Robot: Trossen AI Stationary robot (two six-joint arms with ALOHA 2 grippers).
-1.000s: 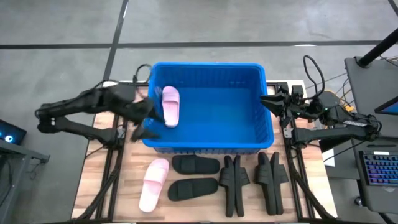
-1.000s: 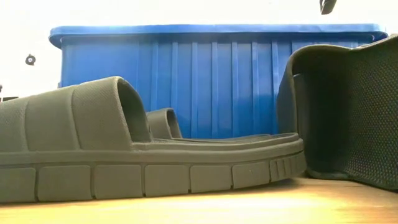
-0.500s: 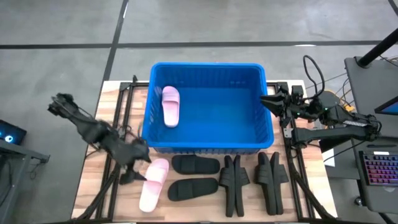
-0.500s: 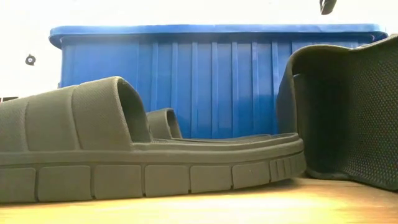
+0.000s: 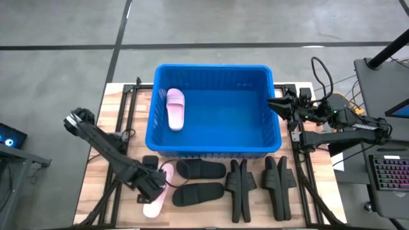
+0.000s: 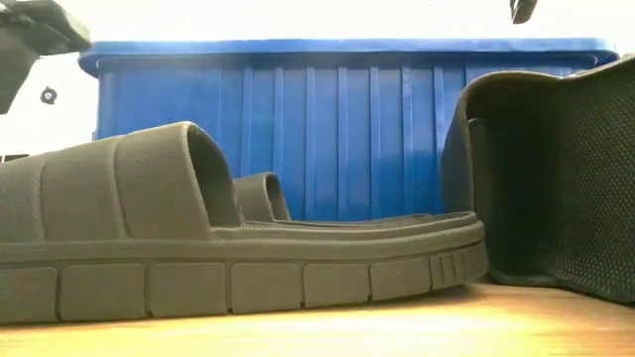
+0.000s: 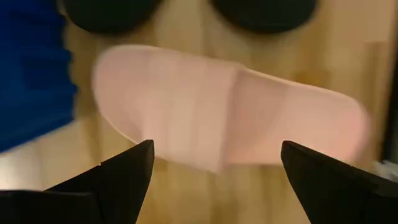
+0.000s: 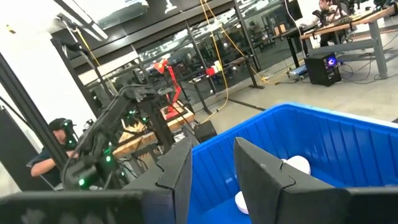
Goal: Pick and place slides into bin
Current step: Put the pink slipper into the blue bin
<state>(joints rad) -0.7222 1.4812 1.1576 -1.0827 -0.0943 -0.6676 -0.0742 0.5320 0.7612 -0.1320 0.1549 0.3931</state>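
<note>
The blue bin point(image 5: 214, 145) stands at the table's far middle, and one pale pink slide point(image 5: 174, 108) lies in its left part. The second pink slide point(image 5: 153, 206) lies sole down on the wood near the front left; it also shows in the left wrist view point(image 7: 217, 115). My left gripper point(image 5: 153, 185) is over it, open point(image 7: 214, 168), with a finger on either side of the strap and touching nothing. Several black slides point(image 5: 200, 169) lie or stand on edge in front of the bin. My right gripper point(image 5: 276, 104) waits open by the bin's right rim.
Two pairs of black slides point(image 5: 239, 183) point(image 5: 278, 182) stand on their sides at the front right. In the low view a black slide point(image 6: 238, 248) lies close in front of the bin wall point(image 6: 347, 129). A keyboard point(image 5: 391, 176) is off the table's right.
My left gripper has swung from the bin's left rim toward the table's near edge and come down over the pink slide on the table. The pink slide in the bin has stayed where it was.
</note>
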